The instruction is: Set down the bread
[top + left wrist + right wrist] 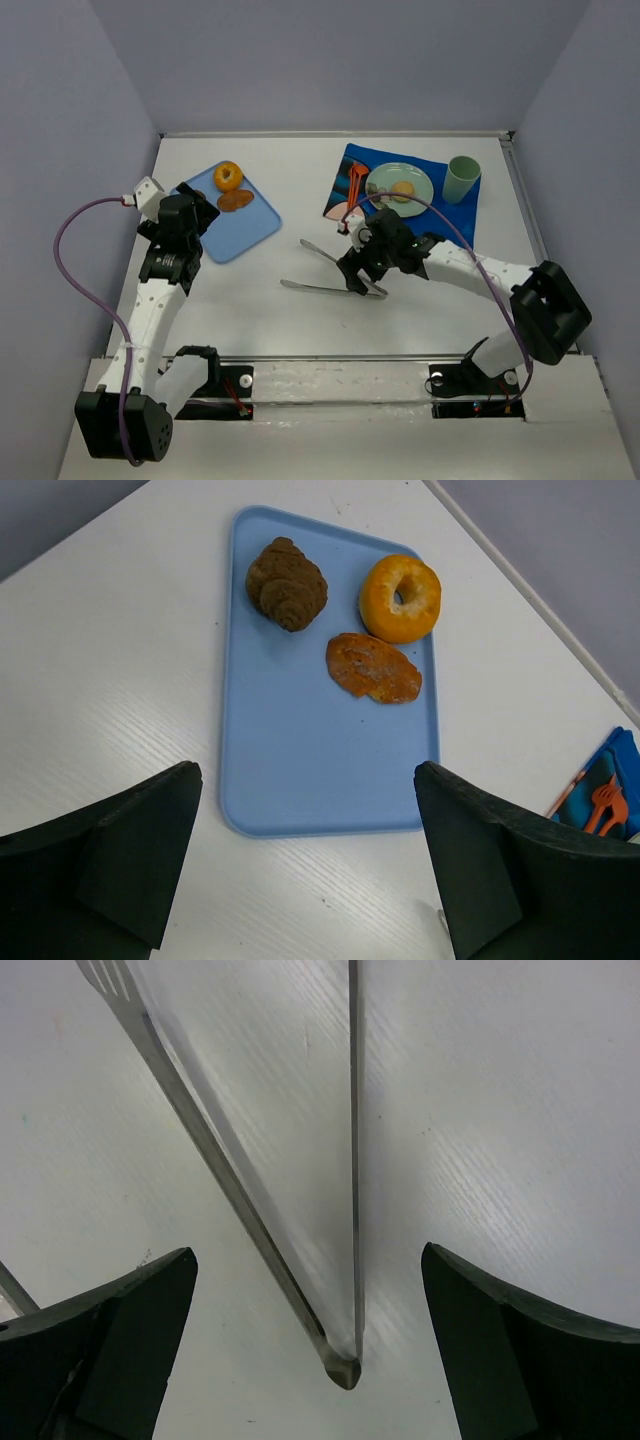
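The bread (403, 189), a small round tan bun, lies on a green plate (425, 180) at the back right; neither wrist view shows it. My right gripper (358, 275) is open, low over the hinged end of metal tongs (330, 270) lying on the table. In the right wrist view the tongs' hinge (345, 1370) lies between the open fingers of my right gripper (310, 1350), untouched. My left gripper (190, 215) is open and empty above the near edge of a blue tray (240, 228), and it shows open in the left wrist view (310, 880).
The blue tray (320, 750) holds an orange ring doughnut (400, 598), a flat reddish-brown oval piece (373, 667) and a dark brown croissant-shaped piece (286, 583). The plate sits on a blue mat (455, 215) with an orange fork (357, 183) and a green cup (462, 178).
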